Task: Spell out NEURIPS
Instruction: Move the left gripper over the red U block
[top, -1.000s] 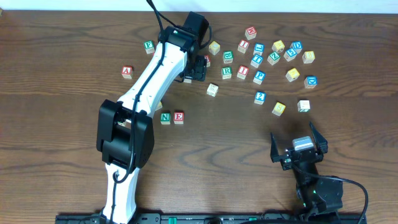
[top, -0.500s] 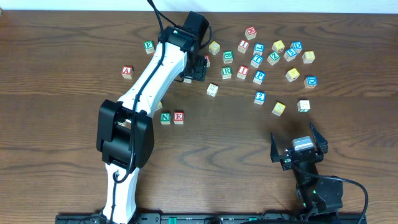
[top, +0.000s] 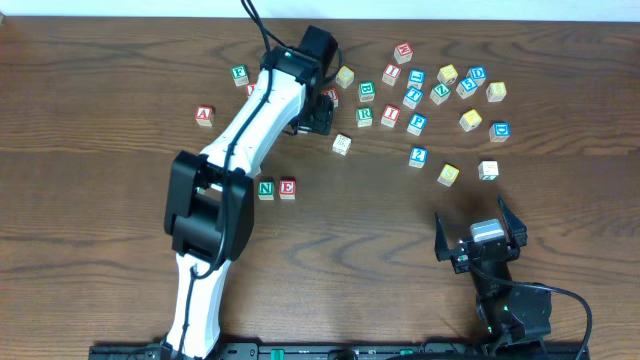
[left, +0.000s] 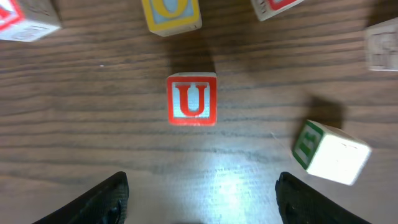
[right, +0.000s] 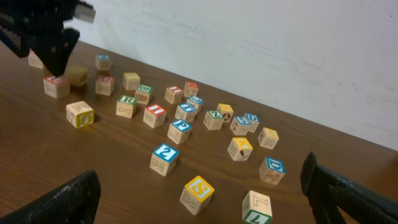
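Observation:
A green N cube (top: 266, 188) and a red E cube (top: 288, 187) sit side by side at the table's left middle. The red U cube (left: 192, 99) lies flat on the wood, just ahead of my left gripper (left: 200, 199), which is open, empty and not touching it. In the overhead view that gripper (top: 322, 108) hovers at the back. The green R (top: 365, 116), red I (top: 390, 115), blue P (top: 417, 123) and yellow S (top: 448, 174) cubes lie loose to the right. My right gripper (top: 480, 236) is open and empty near the front, with the S cube (right: 198, 194) before it.
Several other lettered cubes are scattered at the back right (top: 447, 74). A red A cube (top: 204, 115) and a green cube (top: 239, 74) lie at the left. Beside the U, a green-faced cube (left: 329, 152) is tilted and a yellow one (left: 171, 12) lies beyond.
The left arm's elbow has swung slightly to the right and its wrist has dropped slightly lower. The right arm and all cubes have stayed put.

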